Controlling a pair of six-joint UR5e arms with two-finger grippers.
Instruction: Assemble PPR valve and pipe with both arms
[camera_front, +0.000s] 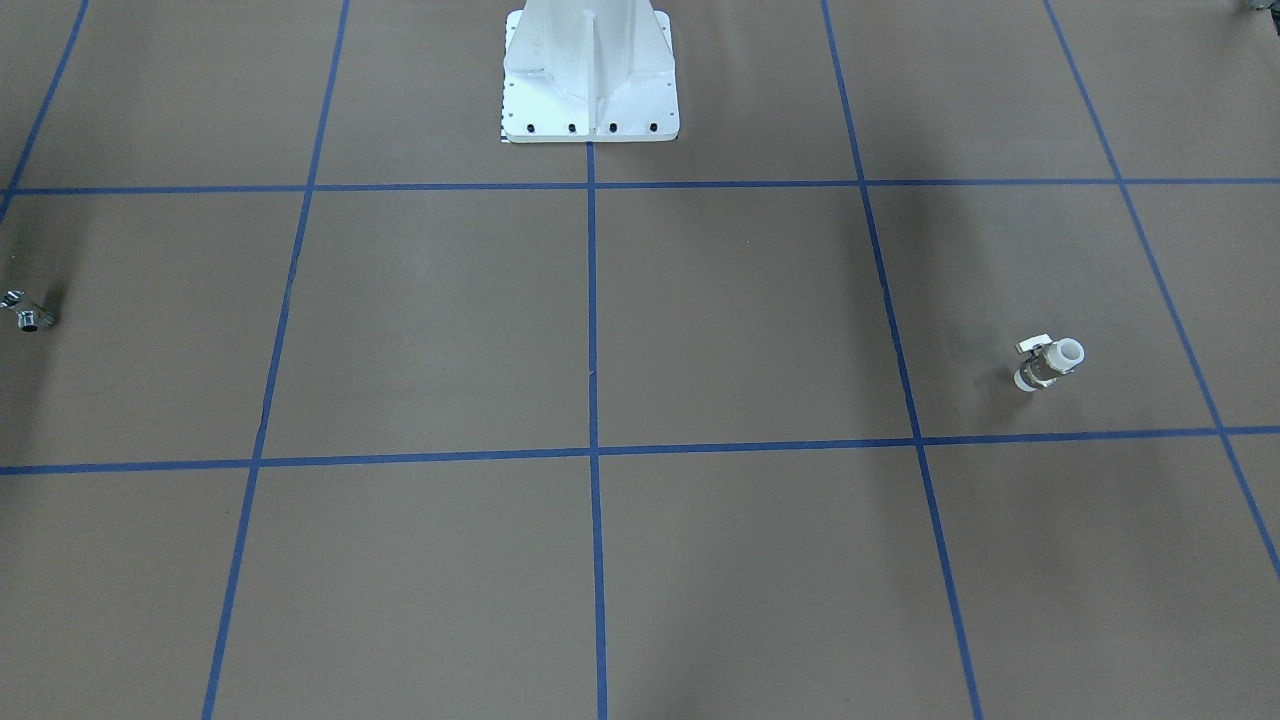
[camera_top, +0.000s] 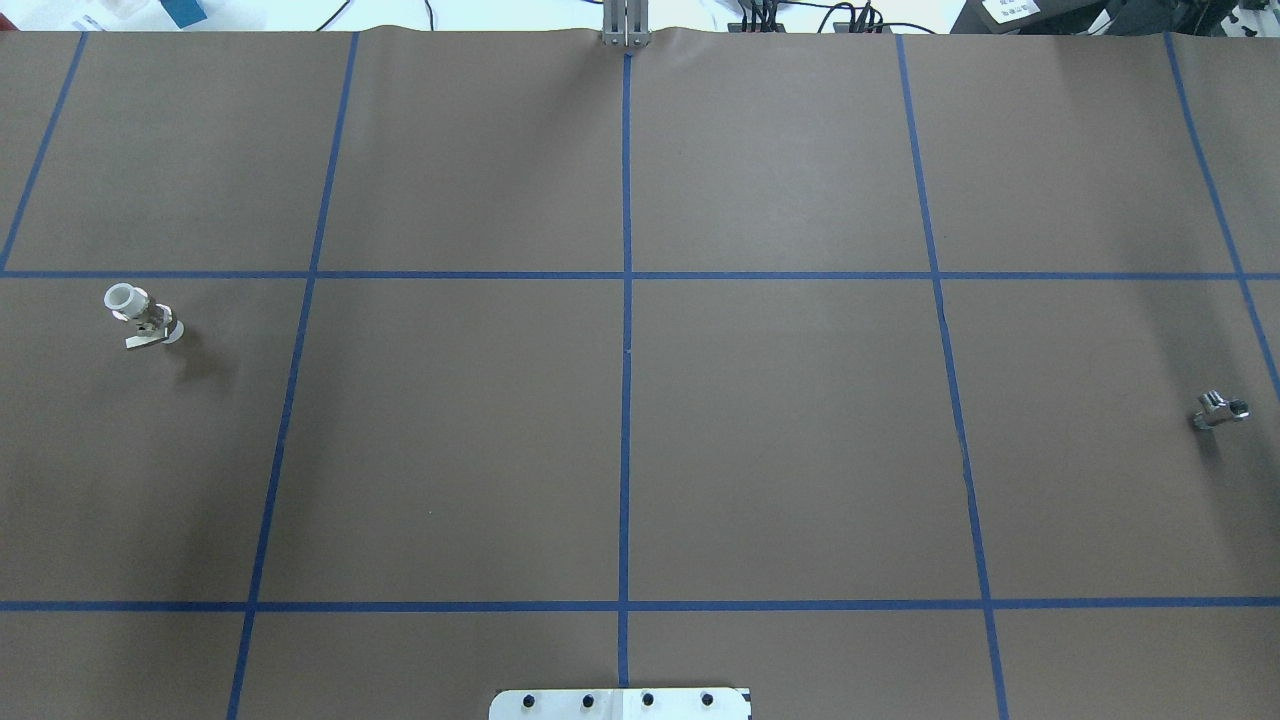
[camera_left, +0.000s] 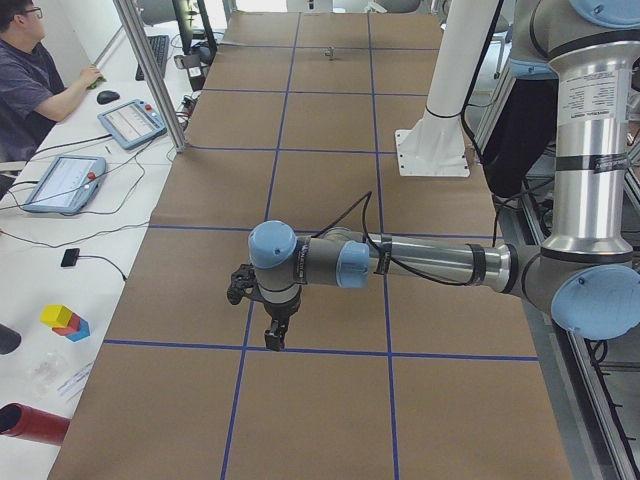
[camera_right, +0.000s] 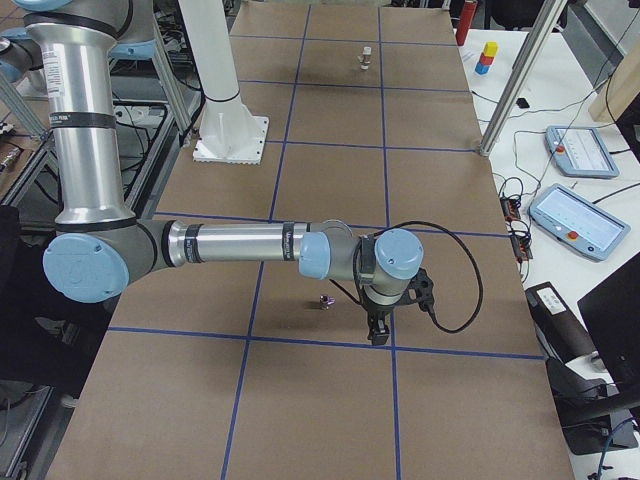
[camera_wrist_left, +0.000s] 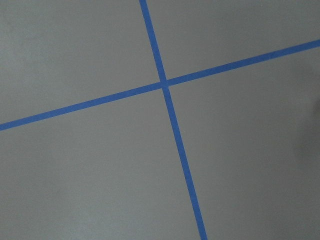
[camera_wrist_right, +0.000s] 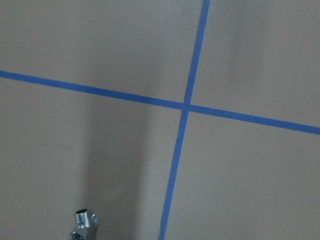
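Note:
The PPR valve (camera_top: 142, 315), white with a metal middle band and a lever tab, lies at the table's left side; it also shows in the front-facing view (camera_front: 1048, 362) and, far off, in the exterior right view (camera_right: 366, 58). The pipe (camera_top: 1220, 410), a small bent chrome fitting, lies at the far right; it also shows in the front-facing view (camera_front: 27, 312) and at the bottom of the right wrist view (camera_wrist_right: 82, 225). My right gripper (camera_right: 380, 338) hangs just beside the pipe (camera_right: 325, 301). My left gripper (camera_left: 272, 343) hangs over the valve's area, and the wrist hides the valve there. I cannot tell whether either gripper is open.
The robot's white base (camera_front: 590, 90) stands at the table's near middle edge. Blue tape lines (camera_top: 625, 350) grid the brown table. An operator (camera_left: 30, 70) sits beside tablets (camera_left: 130, 122). A red cylinder (camera_left: 30, 425) and coloured blocks (camera_left: 65, 320) lie off the table.

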